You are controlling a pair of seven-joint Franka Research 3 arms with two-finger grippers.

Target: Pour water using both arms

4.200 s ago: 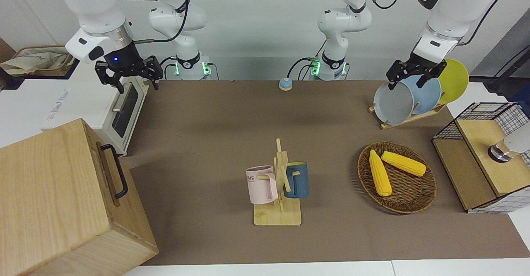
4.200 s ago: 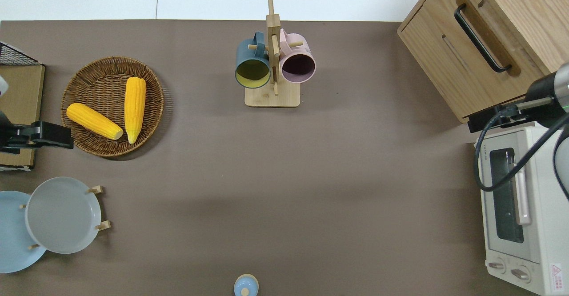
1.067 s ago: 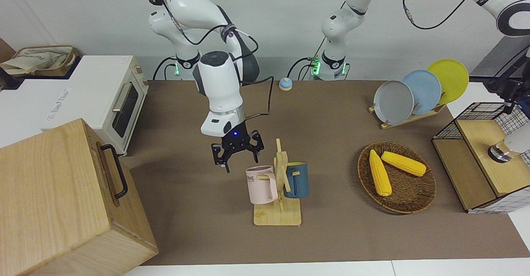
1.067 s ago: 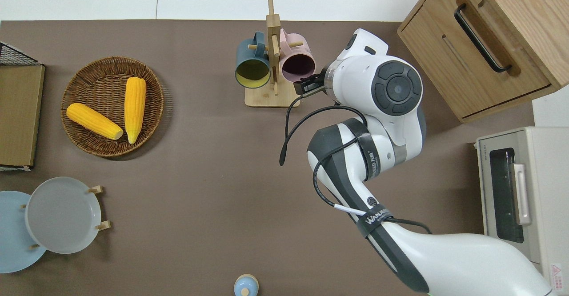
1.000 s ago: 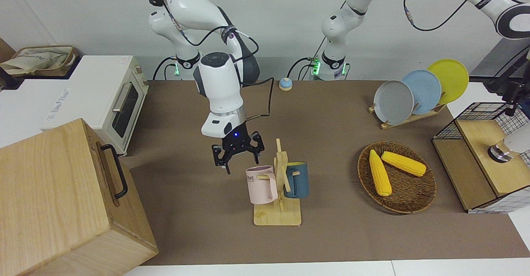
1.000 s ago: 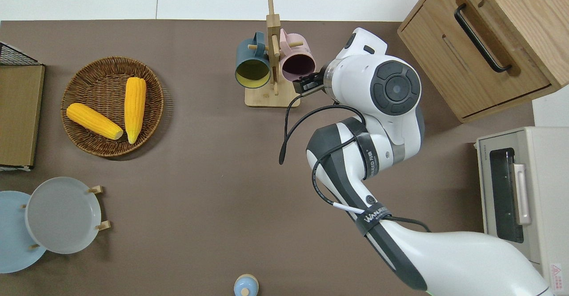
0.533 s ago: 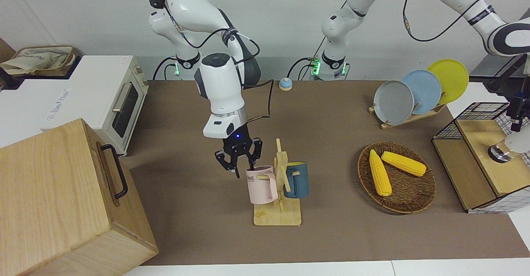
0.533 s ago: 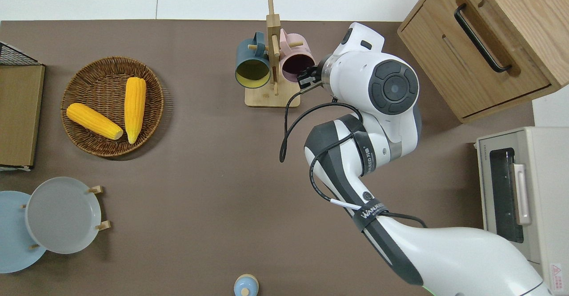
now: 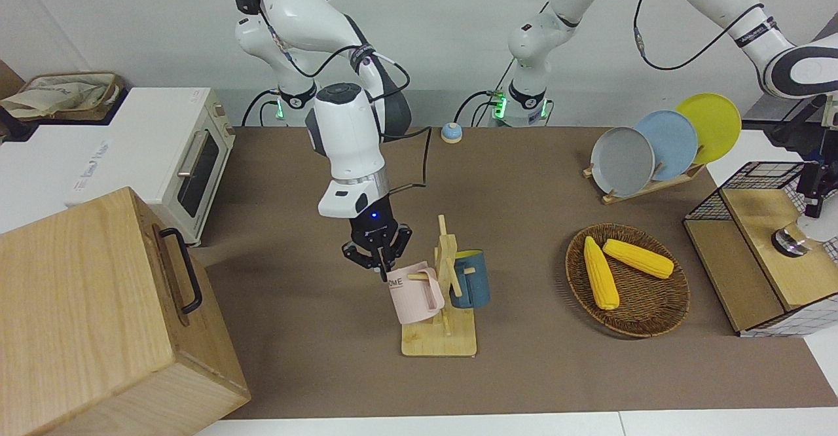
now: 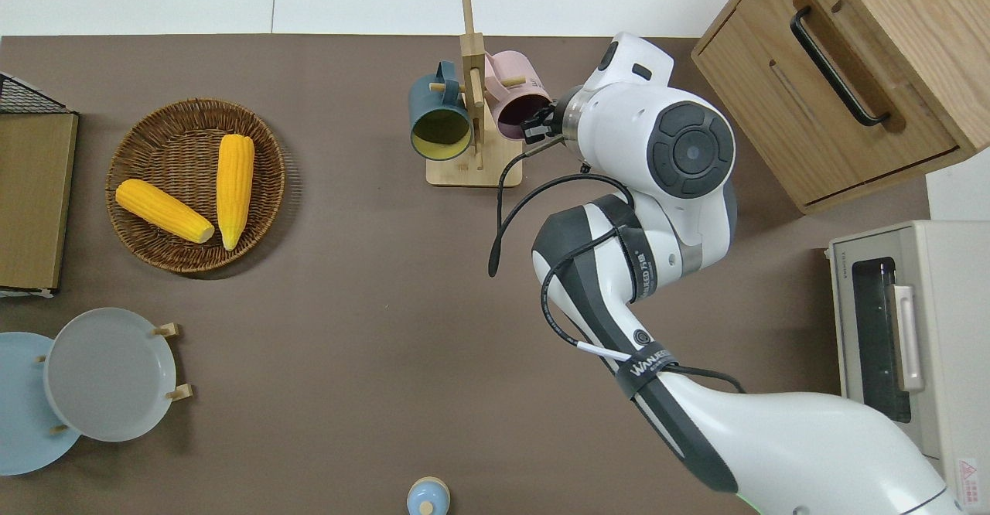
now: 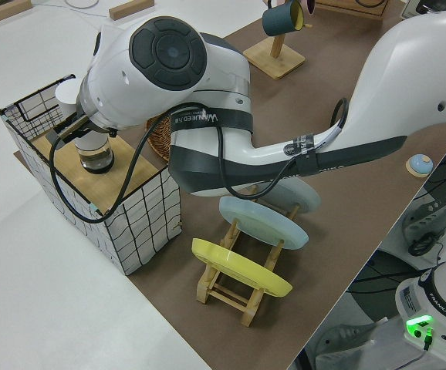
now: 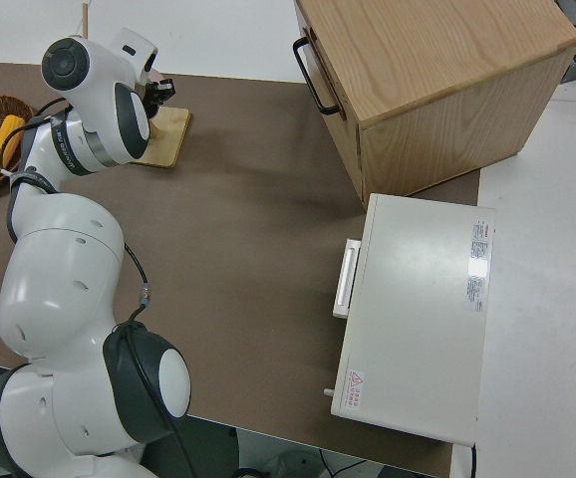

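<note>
Front view shows the right gripper (image 9: pixel 378 259) pinched on the rim of the tilted pink mug (image 9: pixel 414 300), whose handle hangs on the wooden rack (image 9: pixel 446 272) mid-table; lifting askew could topple it, while the left gripper (image 11: pixel 75 128), fingers unclear, is at the white container with a clear lower part.

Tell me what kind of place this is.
Probably a robotics lab staged as a kitchen: a toaster oven, a rack of plates and a mug stand on a brown table, with no real counters.
</note>
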